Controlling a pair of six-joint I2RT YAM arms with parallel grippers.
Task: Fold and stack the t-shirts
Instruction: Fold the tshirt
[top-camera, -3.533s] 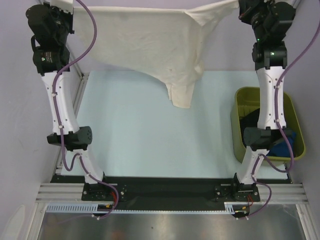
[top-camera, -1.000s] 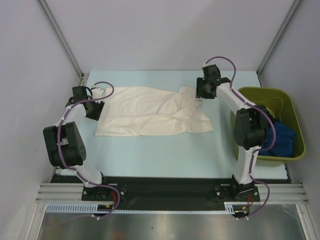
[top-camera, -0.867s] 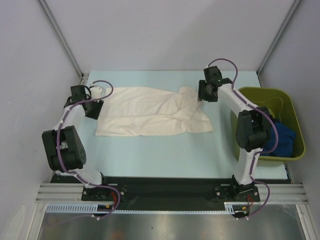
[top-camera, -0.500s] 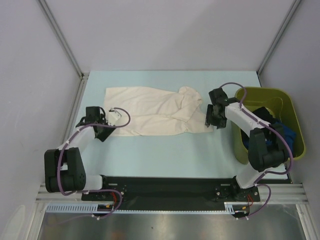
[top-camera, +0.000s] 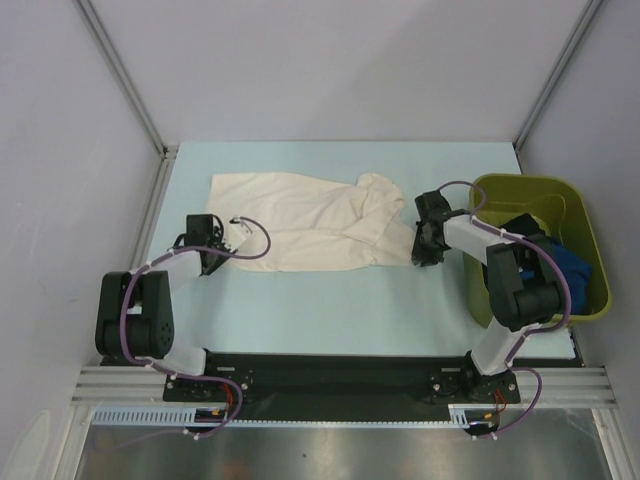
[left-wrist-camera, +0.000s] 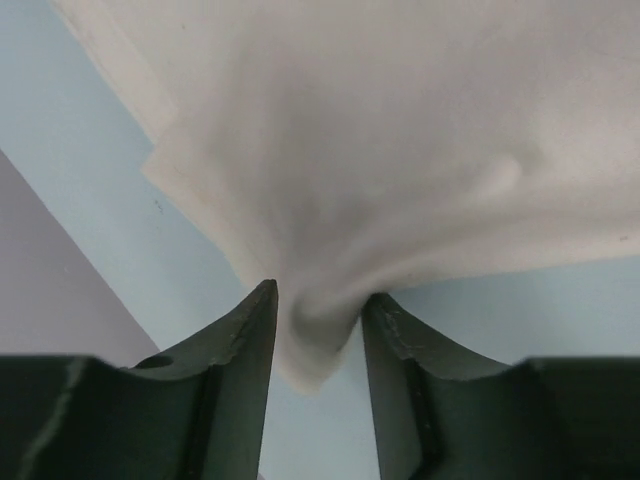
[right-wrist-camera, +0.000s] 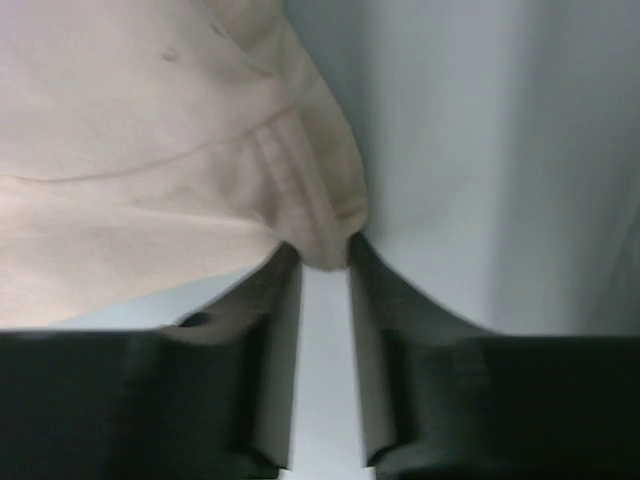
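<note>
Cream t-shirt (top-camera: 300, 220) soft, rumpled; left end effector (left-wrist-camera: 320, 296) closing on corner, right end effector (right-wrist-camera: 323, 252) pinching corner.

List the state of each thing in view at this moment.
cream t-shirt: lying spread on the table, right end rumpled.
left gripper: closing on the shirt's near left corner.
right gripper: shut on the shirt's near right corner.
olive-green bin: upright, holding clothes.
blue t-shirt: crumpled in the bin.
black t-shirt: crumpled in the bin.

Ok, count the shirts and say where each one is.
3: a cream one spread on the table, a blue one and a black one in the bin; more may be hidden there.
</note>
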